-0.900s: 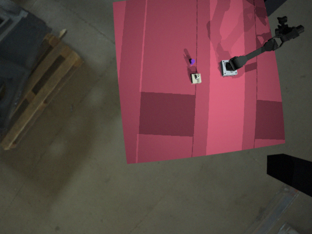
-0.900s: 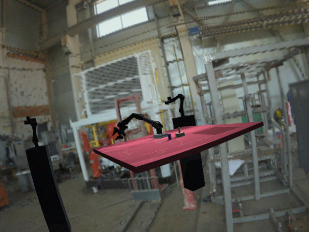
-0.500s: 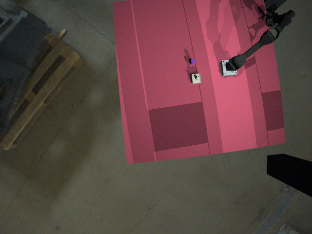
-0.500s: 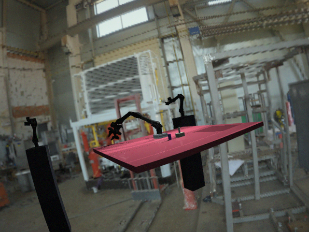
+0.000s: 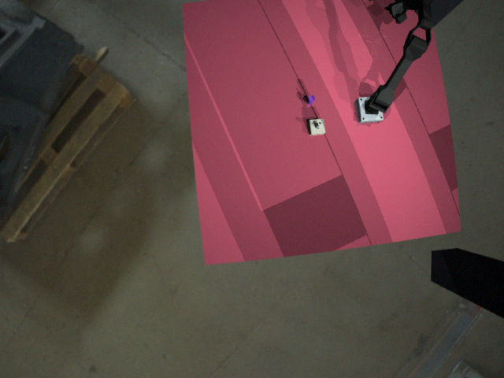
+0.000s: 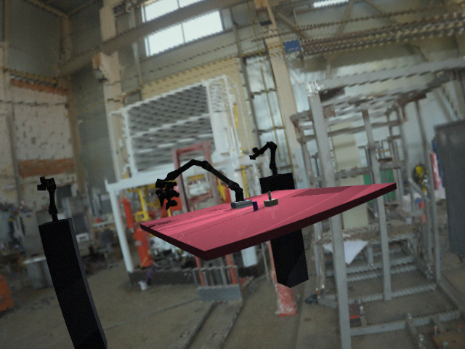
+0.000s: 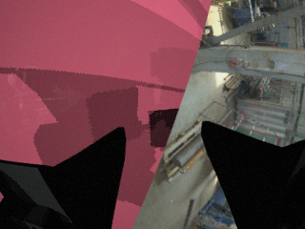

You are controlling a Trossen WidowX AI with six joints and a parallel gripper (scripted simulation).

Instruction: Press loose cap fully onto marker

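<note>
Small purple plastic marker cap [image 5: 311, 98]: stands loose on the pink table [image 5: 252, 171], just beyond the pale square holder block [image 5: 316, 126] in the top view, near it but not touching. Judged light, rigid and smooth; likely to tip or skid if struck from one side. Best taken across the round body, midway up, with both fingers closing evenly and the open end kept facing down for seating on the marker.

Short dark marker [image 6: 269, 195]: stands upright in the holder block [image 6: 270, 202]. Too small in all views to read tip detail. Judged stiff; requires a straight downward press along the axis, since an angled push could lever the block.

Black pincer [image 6: 167, 193]: hangs above the table near its edge, well apart from cap and marker, half open, holding nothing. In the wrist view, both black fingers frame the table edge and the hall floor beyond, with nothing between them.

Grey arm base plate [image 5: 361, 117]: sits on the table beside the holder block, apart from it. Black rectangular pillars [image 6: 67, 270] stand off the table, two of them topped with small dark arm-shaped mounts. Wooden pallet [image 5: 61, 134] lies on the floor, well apart. Nothing visible between the pincer and the cap other than the arm's own base; approach from above judged free.
</note>
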